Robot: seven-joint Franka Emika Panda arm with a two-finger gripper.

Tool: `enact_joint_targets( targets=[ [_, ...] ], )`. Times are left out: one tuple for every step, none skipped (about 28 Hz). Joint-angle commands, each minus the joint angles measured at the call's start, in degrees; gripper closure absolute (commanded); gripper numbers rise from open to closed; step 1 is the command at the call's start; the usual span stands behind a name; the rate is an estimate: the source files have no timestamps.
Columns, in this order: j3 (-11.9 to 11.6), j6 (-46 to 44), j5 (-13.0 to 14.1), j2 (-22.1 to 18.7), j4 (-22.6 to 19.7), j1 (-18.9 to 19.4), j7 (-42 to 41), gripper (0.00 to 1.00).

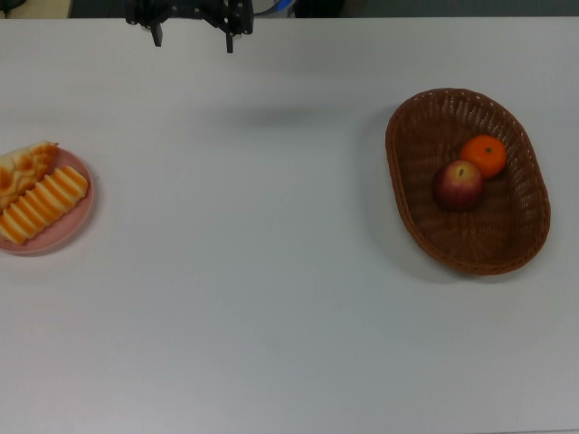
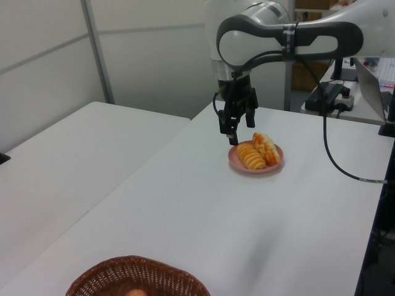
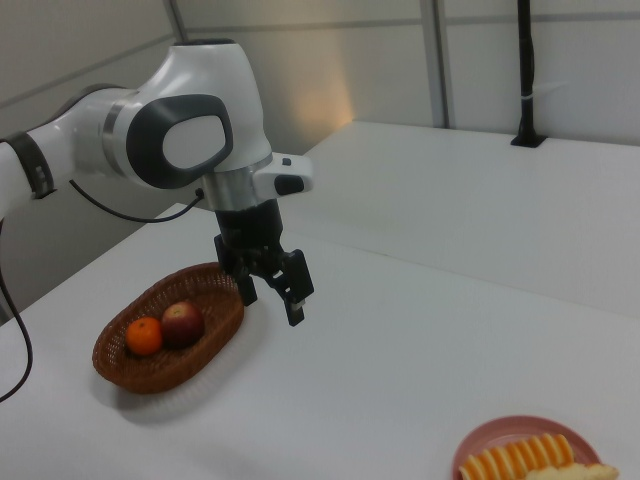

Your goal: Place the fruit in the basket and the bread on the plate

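The brown wicker basket (image 1: 404, 203) at the top view's right holds both fruits, the dark red apple (image 1: 458, 185) and the orange tangerine (image 1: 483, 155), touching each other. On the pink plate (image 1: 74, 224) at the top view's left edge lie both breads, the striped roll (image 1: 41, 205) and the croissant-like roll (image 1: 20, 167). My gripper (image 1: 193, 42) hangs open and empty above the table's far edge, between plate and basket. In the left view the gripper (image 2: 239, 126) is above and just left of the plate (image 2: 234, 162). In the right view the gripper (image 3: 273, 308) hovers beside the basket (image 3: 185, 368).
A second white table (image 2: 74, 148) adjoins on the left view's left. A black cable (image 2: 333, 160) trails from the arm across the table's right side there. A laptop and gear (image 2: 370, 80) stand behind.
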Motion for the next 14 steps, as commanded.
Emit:
enact_joint_targets(
  targets=[
    [-0.4,-0.1,0.0,-0.9,-0.5,-0.4,-1.4,0.0],
    [-0.4,-0.1,0.0,-0.9,-0.4,-0.4,-1.5,0.0],
    [-0.5,-0.1,0.1,-0.9,-0.4,-0.5,-1.8,0.0],
    [-0.5,-0.1,0.0,-0.9,-0.4,-0.5,-1.8,0.0],
    [-0.5,-0.1,0.0,-0.8,-0.3,-0.5,-1.8,0.0],
    [-0.5,-0.1,0.0,-0.9,-0.4,-0.5,-1.9,0.0],
    [-0.6,-0.1,0.0,-0.9,-0.3,-0.5,-1.9,0.0],
    [-1.1,-0.1,0.2,-0.9,-0.3,-0.4,-2.3,0.0],
    [-1.3,-0.1,0.2,-0.9,-0.3,-0.3,-2.4,0.0],
    [-1.4,-0.1,0.2,-0.9,-0.3,-0.3,-2.6,0.0],
    [-1.4,-0.1,0.2,-0.9,-0.3,-0.3,-2.9,0.0],
    [-1.5,-0.1,0.2,-0.9,-0.3,-0.3,-2.9,0.0],
    [-1.5,-0.1,0.2,-0.9,-0.3,-0.3,-3.0,0.0],
    [-1.5,-0.1,0.2,-0.9,-0.3,-0.3,-3.0,0.0]
  ],
)
